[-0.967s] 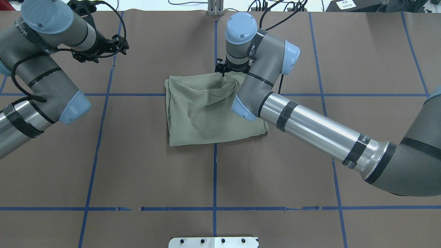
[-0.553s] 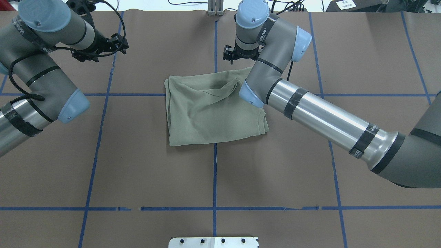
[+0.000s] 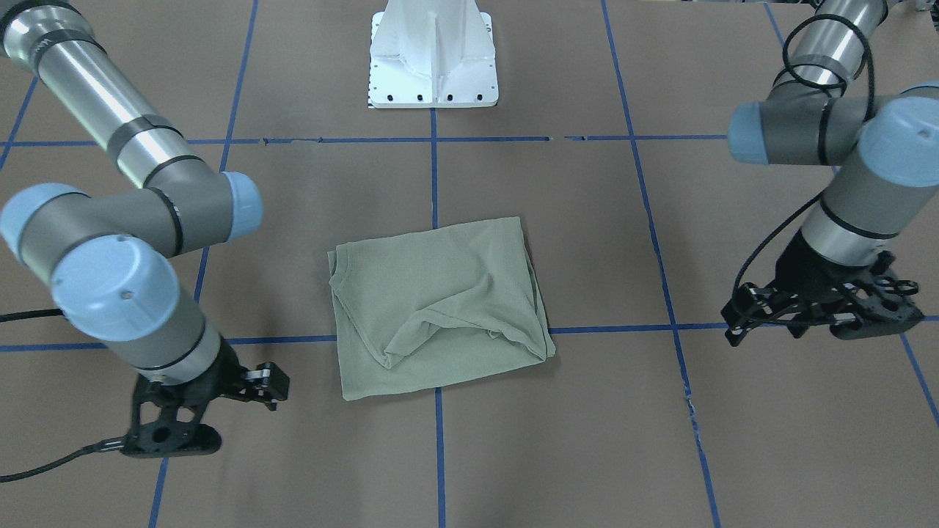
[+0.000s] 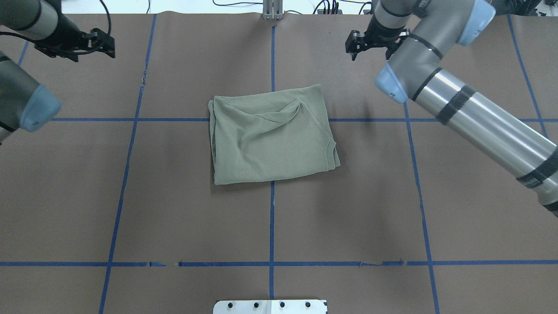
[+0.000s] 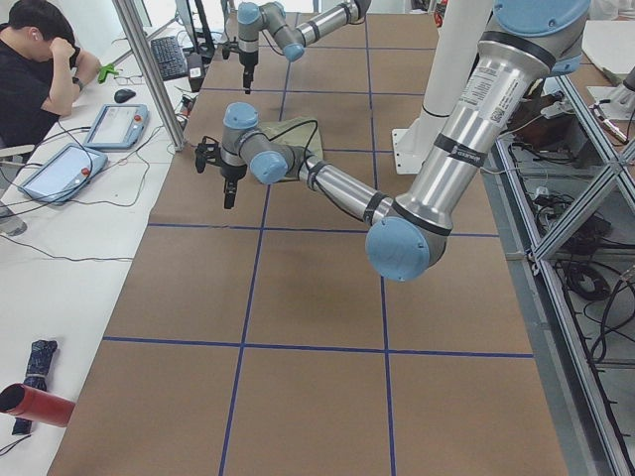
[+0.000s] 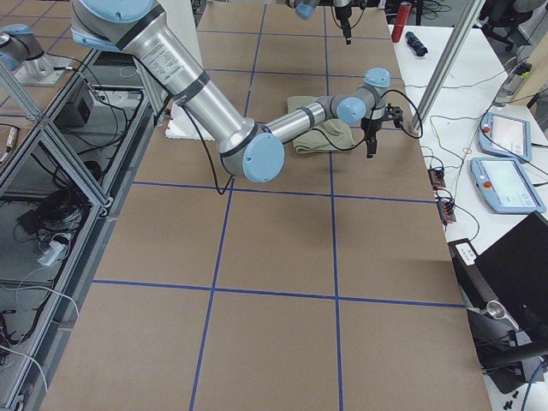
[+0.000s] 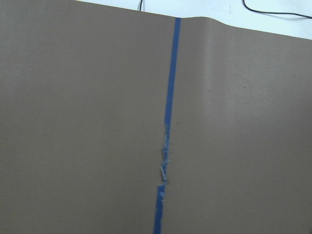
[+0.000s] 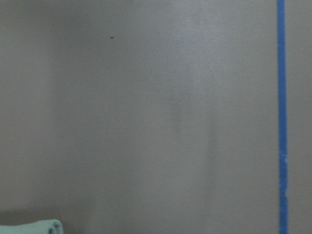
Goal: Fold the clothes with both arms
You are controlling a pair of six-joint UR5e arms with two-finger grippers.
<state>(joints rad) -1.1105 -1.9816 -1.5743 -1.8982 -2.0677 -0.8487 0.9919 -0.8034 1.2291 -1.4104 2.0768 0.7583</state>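
The sage-green shirt [image 4: 272,135] lies folded into a rough rectangle at the middle of the table, with a loose ridge of cloth across its far part; it also shows in the front view [image 3: 440,315]. No gripper touches it. My right gripper [image 3: 172,440] hangs fingers-down, open and empty, over bare paper well off the shirt's far right corner. My left gripper [image 3: 877,323] is open and empty, far to the shirt's left near the table's far edge. The right wrist view catches only a shirt corner [image 8: 34,227].
Brown paper with blue tape lines [image 4: 272,218] covers the table. The white pedestal [image 3: 433,59] stands at the robot's side. A metal post [image 4: 272,11] is at the far edge. An operator [image 5: 40,59] sits at a desk with tablets beyond that edge.
My right gripper has left the shirt's far right corner, risen and swung out to the far right. My left arm has pulled further left. The shirt stays put.
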